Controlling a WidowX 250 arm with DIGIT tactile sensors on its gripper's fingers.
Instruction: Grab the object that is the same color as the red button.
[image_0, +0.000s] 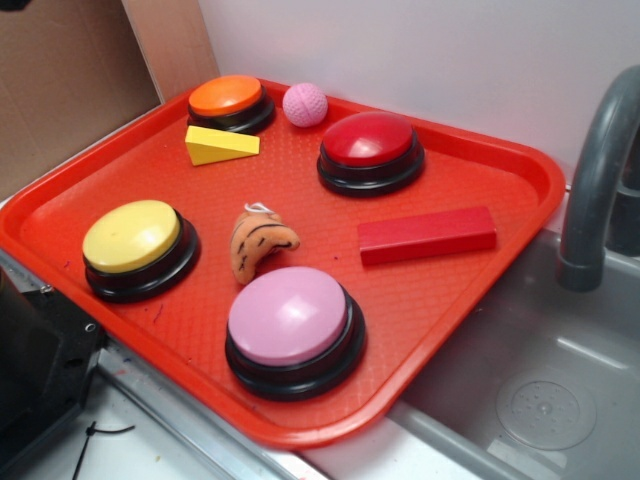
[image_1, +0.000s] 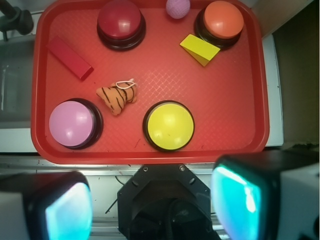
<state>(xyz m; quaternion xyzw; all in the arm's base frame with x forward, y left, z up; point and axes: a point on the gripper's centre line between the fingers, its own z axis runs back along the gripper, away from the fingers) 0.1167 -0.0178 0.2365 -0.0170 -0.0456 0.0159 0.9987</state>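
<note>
A long flat red block (image_0: 427, 235) lies on the red tray (image_0: 500, 270), just in front of the dark red button (image_0: 370, 150). In the wrist view the red block (image_1: 69, 57) is at the upper left and the red button (image_1: 120, 23) at the top. My gripper (image_1: 152, 207) hangs high above the tray's near edge, over the robot base. Its two fingers (image_1: 67, 207) stand wide apart with nothing between them. The gripper does not show in the exterior view.
On the tray: an orange button (image_0: 230, 102), a yellow button (image_0: 138, 247), a pink button (image_0: 293, 330), a yellow wedge (image_0: 220, 146), a pink ball (image_0: 305, 104), a striped plush toy (image_0: 260, 240). A grey faucet (image_0: 595, 180) and sink (image_0: 540, 400) stand right.
</note>
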